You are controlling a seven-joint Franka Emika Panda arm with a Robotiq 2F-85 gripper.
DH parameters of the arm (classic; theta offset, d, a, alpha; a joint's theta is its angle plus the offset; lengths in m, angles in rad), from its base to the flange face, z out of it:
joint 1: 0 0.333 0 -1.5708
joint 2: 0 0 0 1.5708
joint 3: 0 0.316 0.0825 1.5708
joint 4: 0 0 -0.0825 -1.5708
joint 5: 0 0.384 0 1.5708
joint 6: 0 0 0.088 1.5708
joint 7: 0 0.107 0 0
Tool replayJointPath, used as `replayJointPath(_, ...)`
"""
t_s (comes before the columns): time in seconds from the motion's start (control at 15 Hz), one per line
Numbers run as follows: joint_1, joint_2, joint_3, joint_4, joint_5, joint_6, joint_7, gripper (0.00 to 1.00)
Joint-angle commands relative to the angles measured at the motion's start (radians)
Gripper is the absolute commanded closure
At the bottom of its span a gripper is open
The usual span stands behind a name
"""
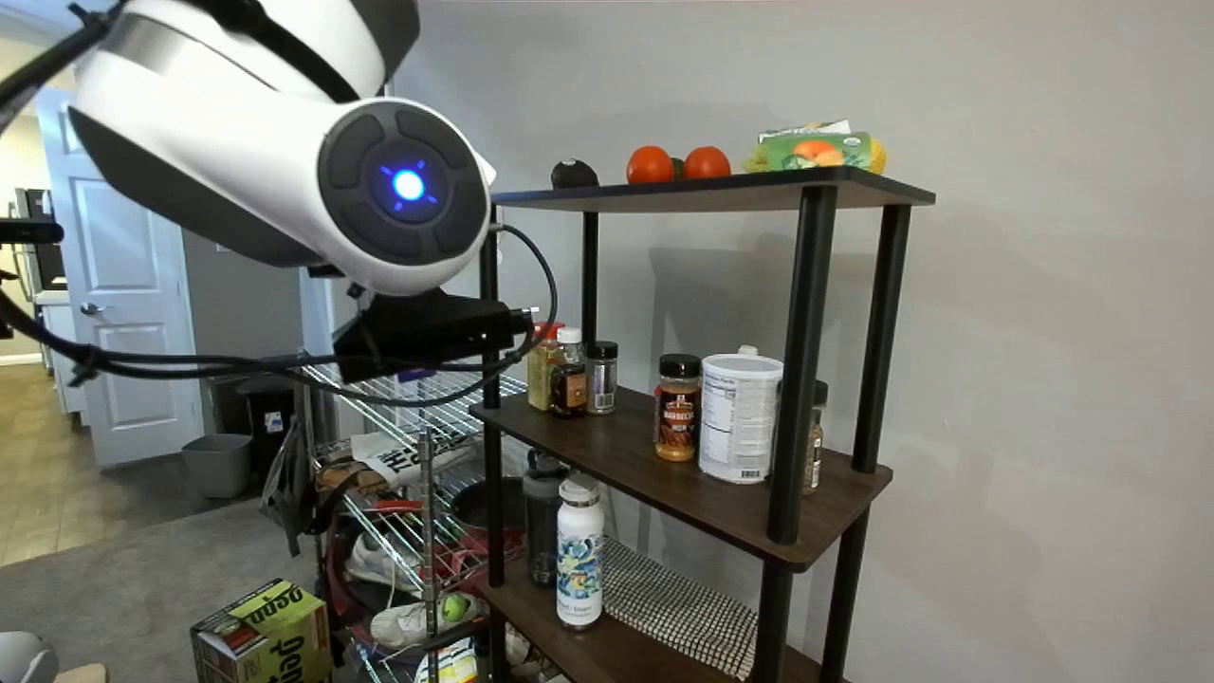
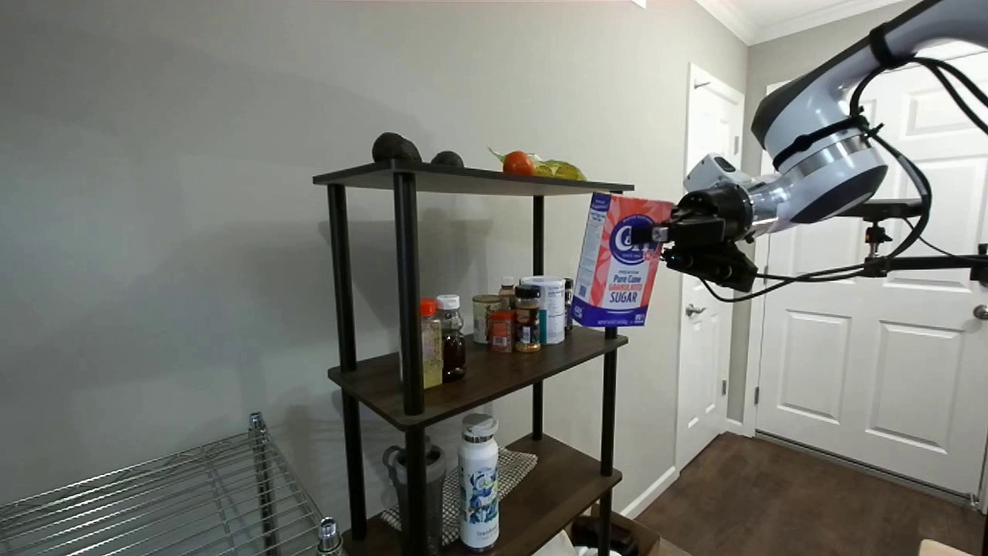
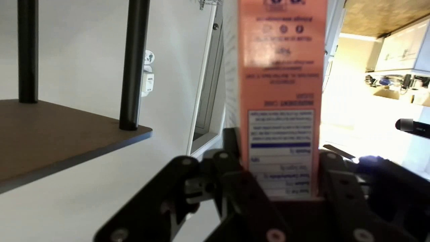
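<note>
A red, white and blue sugar box [image 2: 617,262] hangs in the air, slightly tilted, with my gripper [image 2: 652,235] shut on it. In the wrist view the box's orange side panel [image 3: 284,84] stands between the two fingers [image 3: 225,161], its printing upside down. The box is beside the right end of the dark shelf unit [image 2: 494,363], above the level of the middle board and below the top one. Whether it touches a post cannot be told. In an exterior view the gripper's dark body [image 1: 432,332] shows beneath the arm, which mostly hides the box.
On the middle board stand a white canister [image 1: 741,417], a barbecue seasoning jar [image 1: 677,408], a syrup bottle [image 2: 451,340] and several other containers. Tomatoes [image 1: 651,165] and avocados [image 2: 395,147] lie on top. A white bottle [image 2: 479,486] stands below. A wire rack [image 2: 170,502] adjoins the unit.
</note>
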Motion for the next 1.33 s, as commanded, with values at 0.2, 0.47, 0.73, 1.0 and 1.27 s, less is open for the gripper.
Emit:
replayJointPath(0.2,-0.009,-0.090,0.020,0.026,0.021,-0.056,0.011,0.85)
replayJointPath(0.47,-0.004,-0.137,0.052,0.062,0.034,-0.033,0.023,0.85)
replayJointPath(0.73,0.001,-0.183,0.099,0.102,0.058,0.004,0.059,0.85)
replayJointPath(1.0,0.003,-0.227,0.165,0.135,0.101,0.095,0.127,0.85)
replayJointPath(1.27,0.015,-0.277,0.238,0.166,0.132,0.228,0.209,0.85)
